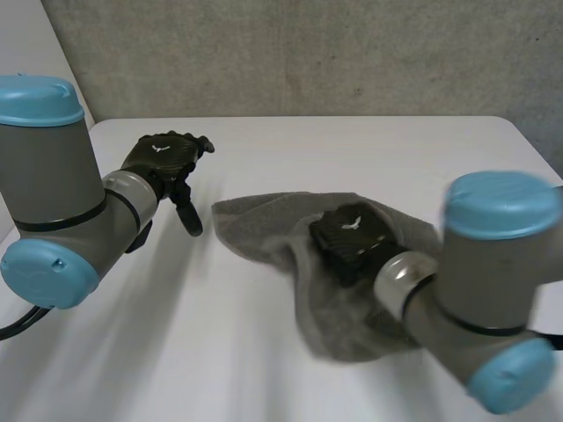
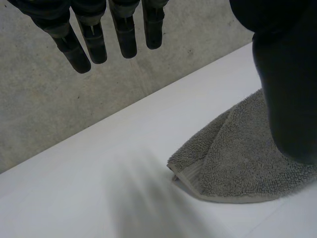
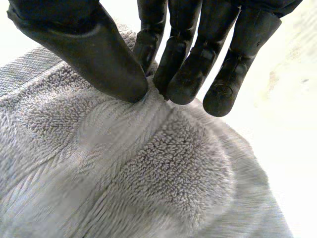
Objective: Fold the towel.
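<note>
The left robot hand [image 1: 167, 160] hung open over the tabletop [image 1: 369, 149], holding nothing, near a corner of the towel [image 1: 255, 224]. The towel lay bunched on the tabletop. The right robot hand [image 1: 352, 236] pinched it between thumb and fingers. To fold well, it should lift slowly and pinch tight. I counted one towel, two robot hands.

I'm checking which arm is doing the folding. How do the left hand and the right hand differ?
The left hand is off the towel, beside it; the right hand is on it. The left hand's fingers are straight and hold nothing; the right hand pinches cloth between thumb and fingers. Both are black, over the white table.
</note>
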{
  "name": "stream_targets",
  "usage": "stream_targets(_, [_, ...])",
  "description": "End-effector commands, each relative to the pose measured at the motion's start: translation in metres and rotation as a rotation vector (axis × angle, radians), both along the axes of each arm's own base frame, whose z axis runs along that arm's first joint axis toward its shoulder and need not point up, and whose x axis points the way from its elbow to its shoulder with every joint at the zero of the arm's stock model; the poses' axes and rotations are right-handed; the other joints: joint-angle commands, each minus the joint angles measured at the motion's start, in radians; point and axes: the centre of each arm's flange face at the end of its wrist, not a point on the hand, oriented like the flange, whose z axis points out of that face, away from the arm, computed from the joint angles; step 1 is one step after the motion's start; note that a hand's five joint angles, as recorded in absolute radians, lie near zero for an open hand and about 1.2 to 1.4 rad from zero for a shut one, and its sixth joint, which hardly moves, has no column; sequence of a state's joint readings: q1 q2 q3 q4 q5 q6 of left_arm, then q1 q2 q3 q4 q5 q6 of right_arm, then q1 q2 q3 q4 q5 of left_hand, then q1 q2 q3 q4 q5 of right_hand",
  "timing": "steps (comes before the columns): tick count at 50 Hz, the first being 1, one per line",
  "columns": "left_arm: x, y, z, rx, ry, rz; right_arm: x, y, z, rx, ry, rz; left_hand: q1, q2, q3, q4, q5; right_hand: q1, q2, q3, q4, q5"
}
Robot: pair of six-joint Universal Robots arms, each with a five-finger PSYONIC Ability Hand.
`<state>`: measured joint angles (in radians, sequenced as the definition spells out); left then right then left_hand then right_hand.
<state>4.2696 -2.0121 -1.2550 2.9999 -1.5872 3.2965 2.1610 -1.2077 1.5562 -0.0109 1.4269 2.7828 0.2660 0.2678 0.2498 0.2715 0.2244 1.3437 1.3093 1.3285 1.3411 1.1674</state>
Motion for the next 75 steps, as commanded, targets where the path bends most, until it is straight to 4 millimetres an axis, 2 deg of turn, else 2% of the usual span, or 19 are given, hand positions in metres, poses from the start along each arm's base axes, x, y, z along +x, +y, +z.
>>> stream_targets(1, [-0.002, 0.004, -0.003, 0.010, -0.004, -0.011, -0.054, 0.003, 0.032, -0.025, 0.080, 0.011, -0.082, -0.084, -0.066, -0.087, -0.215, 0.053, 0.087, 0.068, 0.055, 0.054])
stream_targets(8, [-0.012, 0.011, -0.015, 0.034, -0.018, -0.043, -0.124, -0.021, 0.035, 0.043, 0.318, -0.089, -0.079, -0.081, -0.063, -0.084, -0.212, 0.053, 0.087, 0.068, 0.055, 0.054])
stream_targets(19, [-0.038, 0.032, -0.041, 0.034, -0.024, -0.127, -0.141, -0.030, 0.038, 0.037, 0.348, -0.131, -0.061, -0.063, -0.045, -0.067, -0.194, 0.053, 0.087, 0.068, 0.055, 0.054])
stream_targets(20, [-0.038, 0.032, -0.041, 0.034, -0.024, -0.127, -0.146, -0.034, 0.040, 0.028, 0.344, -0.163, -0.061, -0.063, -0.045, -0.067, -0.194, -0.121, -0.086, -0.106, -0.118, -0.119])
stream_targets(21, [-0.040, 0.033, -0.045, 0.034, -0.027, -0.134, -0.152, -0.040, 0.042, 0.013, 0.336, -0.203, -0.061, -0.063, -0.045, -0.067, -0.194, -0.492, -0.457, -0.476, -0.489, -0.490])
stream_targets(22, [-0.042, 0.034, -0.048, 0.034, -0.030, -0.141, -0.152, -0.040, 0.042, 0.012, 0.336, -0.203, -0.061, -0.063, -0.045, -0.067, -0.194, -0.495, -0.461, -0.480, -0.493, -0.494])
stream_targets(23, [-0.042, 0.034, -0.048, 0.034, -0.030, -0.141, -0.155, -0.044, 0.047, -0.014, 0.314, -0.240, -0.061, -0.063, -0.045, -0.067, -0.194, -0.806, -0.772, -0.791, -0.804, -0.805])
stream_targets(24, [-0.043, 0.035, -0.050, 0.031, -0.038, -0.145, -0.155, -0.047, 0.051, -0.033, 0.282, -0.265, -0.061, -0.063, -0.045, -0.067, -0.194, -0.996, -0.961, -0.980, -0.993, -0.994])
stream_targets(30, [-0.046, 0.037, -0.062, 0.026, -0.109, -0.176, -0.152, -0.050, 0.060, -0.050, 0.157, -0.315, -0.064, -0.066, -0.048, -0.070, -0.197, -1.083, -1.048, -1.067, -1.080, -1.081])
stream_targets(34, [-0.047, 0.037, -0.071, 0.028, -0.147, -0.190, -0.133, -0.027, 0.071, -0.054, 0.061, -0.264, -0.064, -0.066, -0.048, -0.070, -0.197, -1.080, -1.045, -1.064, -1.077, -1.078])
stream_targets(38, [-0.050, 0.033, -0.082, 0.020, -0.163, -0.197, -0.122, -0.015, 0.063, -0.032, 0.054, -0.217, -0.064, -0.066, -0.048, -0.070, -0.197, -1.080, -1.045, -1.064, -1.077, -1.078])
stream_targets(48, [-0.063, 0.029, -0.093, -0.025, -0.143, -0.217, -0.068, -0.008, -0.002, 0.007, 0.111, 0.004, -0.050, -0.051, -0.033, -0.055, -0.182, -1.080, -1.045, -1.064, -1.077, -1.078])
stream_targets(51, [-0.064, 0.029, -0.094, -0.023, -0.144, -0.220, -0.063, -0.011, -0.024, -0.002, 0.200, 0.063, -0.050, -0.051, -0.033, -0.055, -0.182, -1.074, -1.039, -1.059, -1.071, -1.072])
stream_targets(57, [-0.065, 0.029, -0.096, -0.021, -0.143, -0.221, -0.062, -0.019, -0.046, -0.055, 0.348, 0.125, -0.050, -0.051, -0.033, -0.055, -0.182, -1.039, -1.004, -1.023, -1.036, -1.037])
stream_targets(65, [-0.064, 0.030, -0.097, -0.015, -0.145, -0.221, -0.064, -0.037, -0.041, -0.131, 0.402, 0.055, -0.052, -0.054, -0.036, -0.058, -0.185, -0.531, -0.496, -0.515, -0.528, -0.529])
stream_targets(67, [-0.064, 0.030, -0.096, -0.017, -0.142, -0.221, -0.063, -0.040, -0.038, -0.148, 0.398, 0.048, -0.052, -0.054, -0.036, -0.058, -0.185, -0.218, -0.184, -0.203, -0.216, -0.216])
stream_targets(68, [-0.064, 0.030, -0.096, -0.017, -0.142, -0.221, -0.063, -0.040, -0.038, -0.148, 0.398, 0.048, -0.052, -0.054, -0.036, -0.058, -0.185, -0.217, -0.182, -0.201, -0.214, -0.215])
stream_targets(69, [-0.065, 0.029, -0.095, -0.022, -0.141, -0.221, -0.063, -0.041, -0.036, -0.158, 0.395, 0.045, -0.052, -0.054, -0.036, -0.058, -0.185, 0.045, 0.080, 0.060, 0.048, 0.047])
stream_targets(75, [-0.065, 0.028, -0.091, -0.031, -0.132, -0.221, -0.061, -0.053, -0.017, -0.213, 0.306, -0.023, -0.052, -0.054, -0.036, -0.058, -0.185, 0.053, 0.087, 0.068, 0.055, 0.054])
